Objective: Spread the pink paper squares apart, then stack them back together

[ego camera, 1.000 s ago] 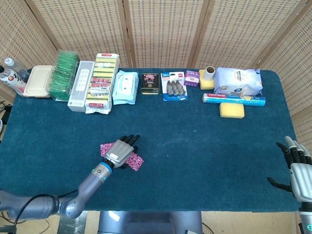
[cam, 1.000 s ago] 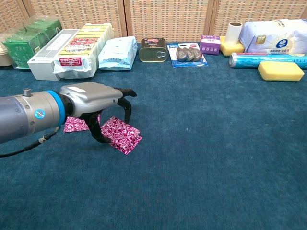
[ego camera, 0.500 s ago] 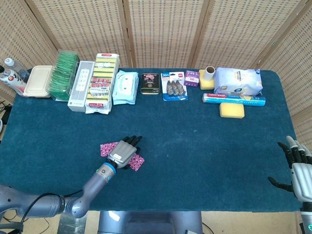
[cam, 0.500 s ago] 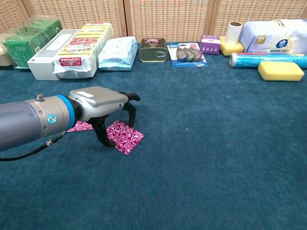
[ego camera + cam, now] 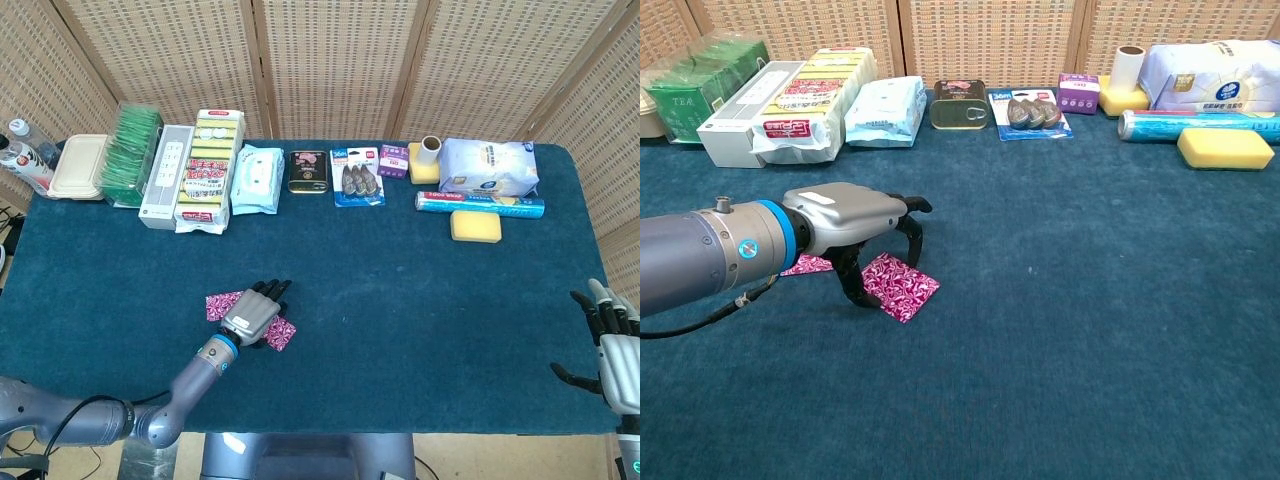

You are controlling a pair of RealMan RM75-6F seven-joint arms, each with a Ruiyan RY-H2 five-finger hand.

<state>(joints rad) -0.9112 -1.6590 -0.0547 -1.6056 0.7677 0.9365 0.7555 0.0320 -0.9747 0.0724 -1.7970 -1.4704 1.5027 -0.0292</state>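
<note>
Spreading step: my left hand (image 5: 855, 232) presses curled fingers on the near pink square (image 5: 902, 285); next, slide it further from the other square (image 5: 808, 264); right hand (image 5: 612, 345) open, idle

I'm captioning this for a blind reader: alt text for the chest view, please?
The left hand arches over two pink paper squares on a blue table, fingertips down at them. Boxes and packets line the far edge.

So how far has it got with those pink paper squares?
The pink paper squares look partly spread: one lies right of the left hand, another peeks out behind it. That hand arches over them, fingertips down by the nearer square. Whether they overlap under it is hidden. Further spreading is left. The right hand waits, open, at the table edge.
</note>
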